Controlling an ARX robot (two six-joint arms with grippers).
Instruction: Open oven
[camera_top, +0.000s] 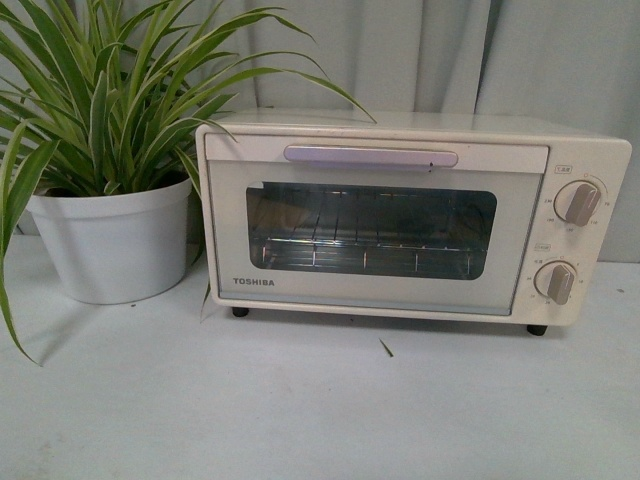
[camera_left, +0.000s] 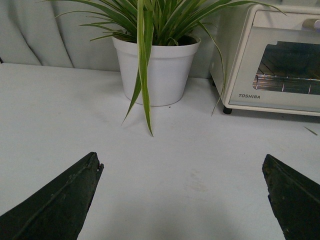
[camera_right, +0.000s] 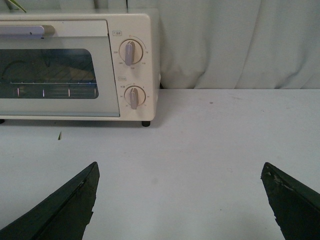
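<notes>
A pale curtain (camera_top: 420, 50) hangs behind our white counter (camera_top: 300, 420). On it we see the oven (camera_top: 400, 240), door shut, its bar handle (camera_top: 370, 156) along the top, 2 knobs (camera_top: 578, 203) on its right side, and a potted plant (camera_top: 110, 230) just beside its left. Our left end effector (camera_left: 181, 159) and right end effector (camera_right: 180, 167) hover above the counter, both spread wide and holding nothing.

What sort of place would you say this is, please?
Probably a staged tabletop test area, not a real kitchen: a closed TOSHIBA toaster oven stands on a plain white table beside a potted spider plant, with a pale curtain hung behind.
</notes>
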